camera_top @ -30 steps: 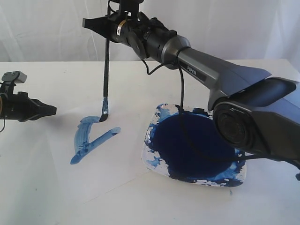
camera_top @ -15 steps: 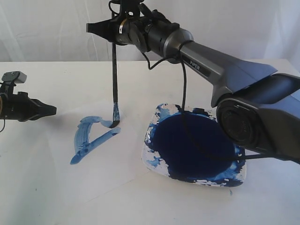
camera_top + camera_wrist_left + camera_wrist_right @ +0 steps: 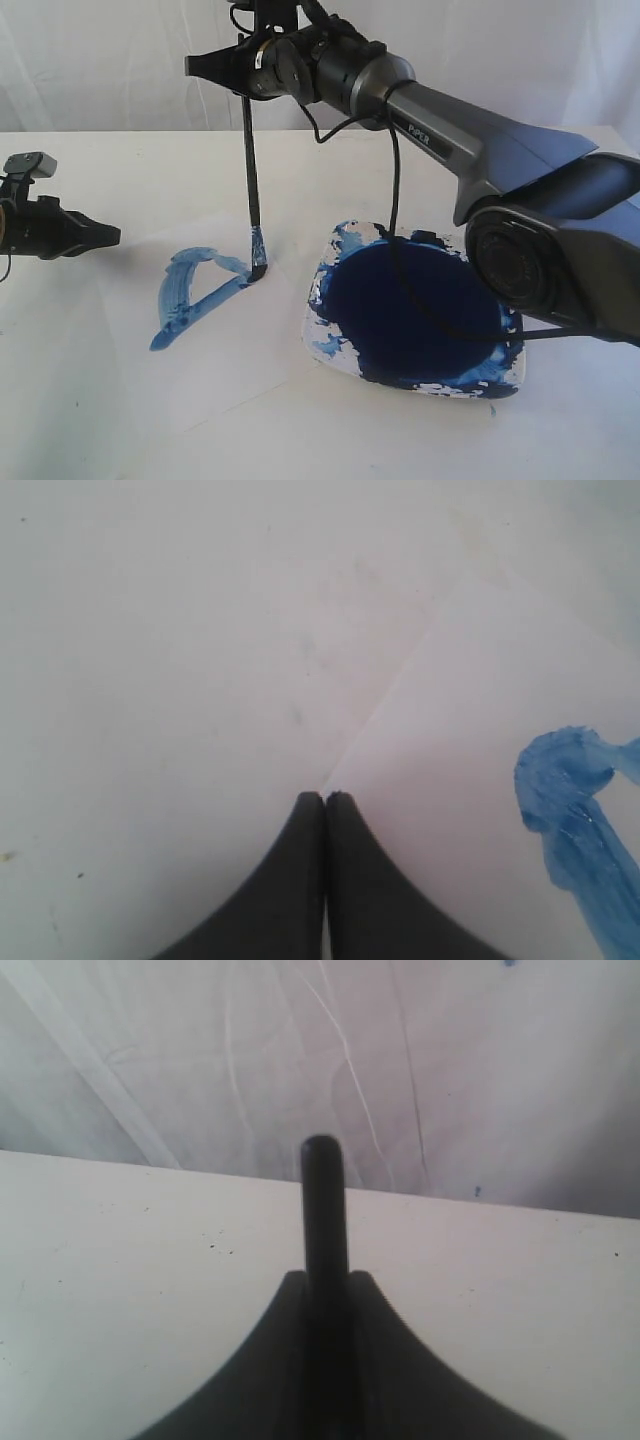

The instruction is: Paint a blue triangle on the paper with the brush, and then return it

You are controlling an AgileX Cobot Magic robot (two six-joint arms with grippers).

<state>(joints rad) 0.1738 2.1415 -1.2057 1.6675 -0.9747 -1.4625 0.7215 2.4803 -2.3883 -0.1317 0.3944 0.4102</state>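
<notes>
My right gripper (image 3: 243, 70) is shut on the brush (image 3: 251, 170), which hangs nearly upright from it; in the right wrist view the black handle (image 3: 323, 1210) sticks out between the shut jaws. The blue-stained bristle tip (image 3: 259, 262) touches the paper (image 3: 130, 350) at the right corner of the blue triangle (image 3: 195, 290), whose upper and lower streaky strokes meet there. The left gripper (image 3: 105, 236) rests shut and holds nothing at the paper's left edge; part of a blue stroke (image 3: 575, 825) shows in its wrist view beside the fingertips (image 3: 325, 798).
A square white paint dish (image 3: 330, 345) with a large dark navy paint pool (image 3: 415, 305) sits just right of the paper. The right arm (image 3: 480, 140) reaches across above the dish. A white curtain (image 3: 100, 60) hangs behind the table.
The right gripper carried the brush rightward along the paper, drawing the upper stroke from the curved side to the triangle's right corner. The left gripper stayed still.
</notes>
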